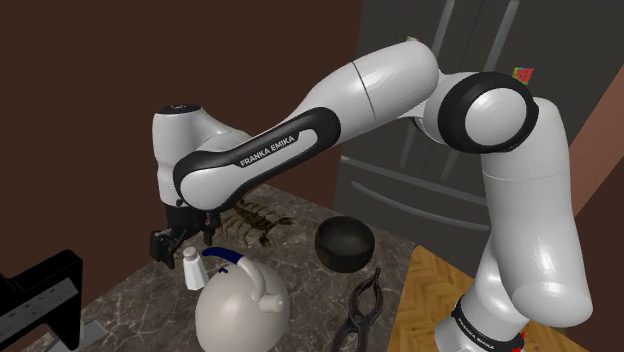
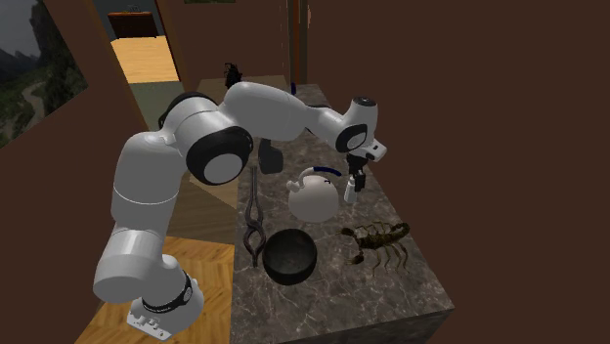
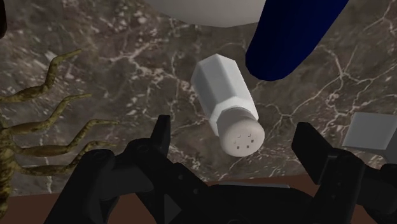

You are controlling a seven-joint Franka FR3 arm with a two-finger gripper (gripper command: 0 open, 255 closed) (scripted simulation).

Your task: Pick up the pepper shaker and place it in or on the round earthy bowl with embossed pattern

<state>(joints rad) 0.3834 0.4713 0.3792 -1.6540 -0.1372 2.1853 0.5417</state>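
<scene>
My hand [image 3: 233, 129] hangs with fingers apart, the pepper shaker [image 3: 226, 105] between them, untouched. It stands on the marbled desk [image 3: 127, 76] at the shoulder view's lower left, just beside the white kettle [image 1: 238, 310]. It is small, pale grey and faceted, with a holed cap. I judge it light, rigid and slick, best gripped across flat sides at mid-body.

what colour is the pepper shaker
The pepper shaker is plain pale grey-white, with small holes in its cap; the wrist view shows it best.
</scene>
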